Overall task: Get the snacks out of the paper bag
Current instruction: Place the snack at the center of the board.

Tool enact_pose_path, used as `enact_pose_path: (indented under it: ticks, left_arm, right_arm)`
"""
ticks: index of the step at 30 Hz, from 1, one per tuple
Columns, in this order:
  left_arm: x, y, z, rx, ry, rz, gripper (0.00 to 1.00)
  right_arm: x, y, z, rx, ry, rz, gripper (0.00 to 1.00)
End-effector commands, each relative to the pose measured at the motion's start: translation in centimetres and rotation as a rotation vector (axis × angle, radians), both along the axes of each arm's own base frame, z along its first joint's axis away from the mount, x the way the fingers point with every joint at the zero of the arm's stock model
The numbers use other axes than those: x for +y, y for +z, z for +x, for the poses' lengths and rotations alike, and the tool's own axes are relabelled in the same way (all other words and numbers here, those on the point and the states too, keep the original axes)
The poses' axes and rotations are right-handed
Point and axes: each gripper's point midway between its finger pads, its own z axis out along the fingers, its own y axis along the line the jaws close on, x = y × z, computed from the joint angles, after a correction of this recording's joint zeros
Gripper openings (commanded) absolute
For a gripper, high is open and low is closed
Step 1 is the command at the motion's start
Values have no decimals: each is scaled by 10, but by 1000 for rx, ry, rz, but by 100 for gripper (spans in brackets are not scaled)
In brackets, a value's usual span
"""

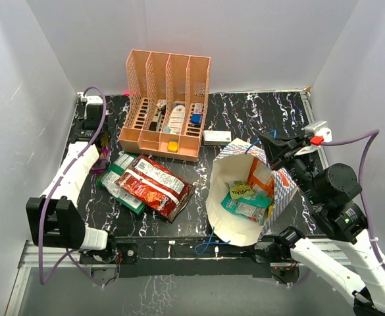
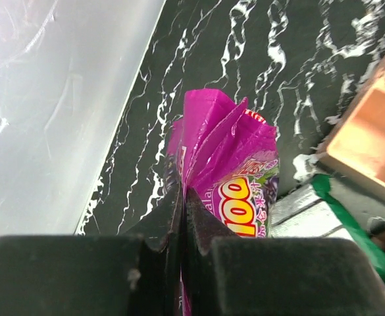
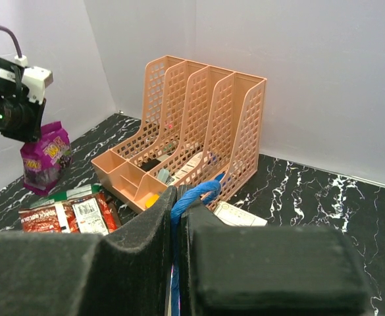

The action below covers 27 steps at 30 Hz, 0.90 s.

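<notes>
The paper bag [image 1: 228, 197] lies tilted open at the right, cream inside, checkered outside. Yellow, green and orange packets [image 1: 248, 197] lie inside it. My right gripper [image 1: 269, 146] is shut on the bag's blue handle [image 3: 195, 195] at the far rim. My left gripper [image 1: 100, 155] is shut on a purple packet [image 2: 228, 164] and holds it over the table's left side; the packet also shows in the right wrist view [image 3: 44, 158]. Red and green packets [image 1: 149, 181] lie on the table left of the bag.
An orange perforated file rack [image 1: 169, 102] stands at the back centre with small items in it. A small white box [image 1: 216, 137] lies between rack and bag. White walls close in the left, back and right sides.
</notes>
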Motion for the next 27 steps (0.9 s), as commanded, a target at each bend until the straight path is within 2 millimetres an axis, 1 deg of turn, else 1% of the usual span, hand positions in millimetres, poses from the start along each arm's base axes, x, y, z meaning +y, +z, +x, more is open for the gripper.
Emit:
enact_pose_path:
  ticks: [1, 2, 4, 6, 8, 10, 11, 12, 14, 15, 16, 18, 19, 21, 22, 23, 27]
  left_arm:
    - [17, -7, 17, -89, -1, 37, 0]
    - [16, -24, 19, -57, -12, 35, 0]
    - [12, -50, 18, -17, -52, 28, 0]
    - [6, -66, 18, -8, -81, -2, 0]
    - [-4, -71, 18, -2, -103, -59, 0]
    - [-15, -71, 21, 1, -144, -113, 0]
    - [-21, -72, 21, 0, -162, -140, 3]
    - [-24, -72, 20, -5, -171, -157, 10]
    - [-30, -69, 18, -7, -187, -191, 29]
    - [-31, -65, 16, -17, -184, -203, 37]
    - [-33, -64, 14, -18, -181, -215, 43]
    - [-39, -48, 7, -63, -193, -254, 53]
    - [-46, -40, 4, -86, -212, -292, 58]
    - [-65, -22, -6, -142, -273, -390, 61]
    - [-77, -13, -11, -173, -317, -445, 61]
    - [-93, 5, -17, -232, -390, -499, 62]
    - [-160, 55, -49, -402, -692, -772, 61]
  right_arm:
    - [-4, 18, -5, -58, -5, 59, 7]
    - [-5, 17, -5, -57, -8, 57, 7]
    - [-6, 17, -6, -53, -11, 54, 7]
    - [-6, 17, -6, -46, -10, 50, 7]
    - [-5, 17, -6, -37, -6, 46, 7]
    - [-5, 15, -6, -28, -5, 45, 7]
    - [-5, 15, -6, -28, -6, 48, 7]
    - [-4, 15, -6, -26, -4, 51, 7]
    - [-4, 14, -6, -23, 1, 57, 7]
    - [-3, 14, -6, -22, 4, 58, 7]
    - [-2, 14, -6, -21, 7, 60, 7]
    - [-2, 14, -6, -19, 12, 60, 7]
    - [-1, 14, -7, -17, 17, 58, 7]
    - [-1, 14, -8, -13, 20, 55, 7]
    - [-2, 15, -9, -13, 18, 54, 7]
    - [-2, 15, -9, -12, 16, 53, 7]
    - [-1, 13, -8, -5, 19, 48, 7]
